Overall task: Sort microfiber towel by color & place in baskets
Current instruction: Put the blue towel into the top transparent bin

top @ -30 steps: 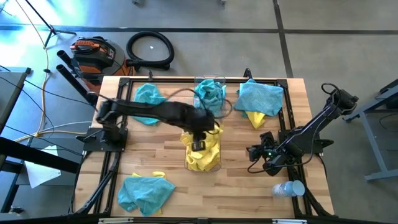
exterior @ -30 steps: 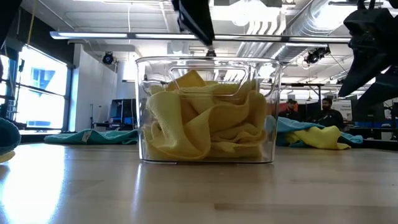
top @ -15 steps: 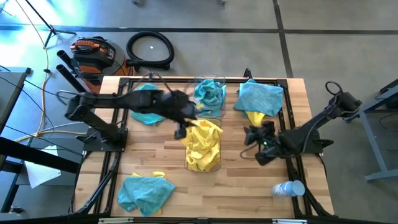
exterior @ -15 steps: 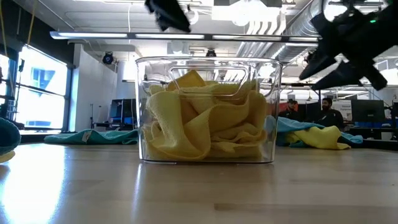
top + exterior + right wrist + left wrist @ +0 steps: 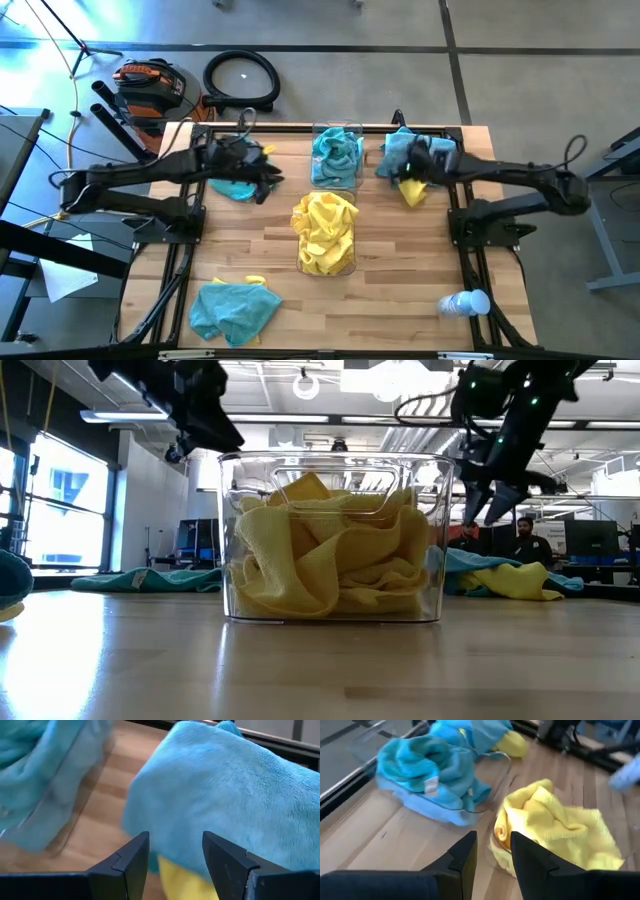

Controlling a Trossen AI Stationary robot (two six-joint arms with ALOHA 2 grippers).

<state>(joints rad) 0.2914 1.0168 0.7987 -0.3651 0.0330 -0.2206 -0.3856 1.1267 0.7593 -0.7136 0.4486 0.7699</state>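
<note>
The left gripper (image 5: 268,182) hangs with fingers apart and empty over a teal towel (image 5: 237,160) near the table's (image 5: 400,300) far left corner. The right gripper (image 5: 408,168), also spread and empty, hovers above a teal towel on a yellow one (image 5: 412,191) near the far right corner. Mid-table, one basket (image 5: 326,236) holds yellow towels; the basket at the far edge (image 5: 337,155) holds teal ones. Another teal towel (image 5: 232,308) lies near the near left corner.

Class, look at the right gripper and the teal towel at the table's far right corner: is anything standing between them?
Nothing visible does. The right gripper hangs with jaws open directly at the teal towel, which lies on a yellow towel. The basket of teal towels stands off to one side, clear of the approach.
</note>
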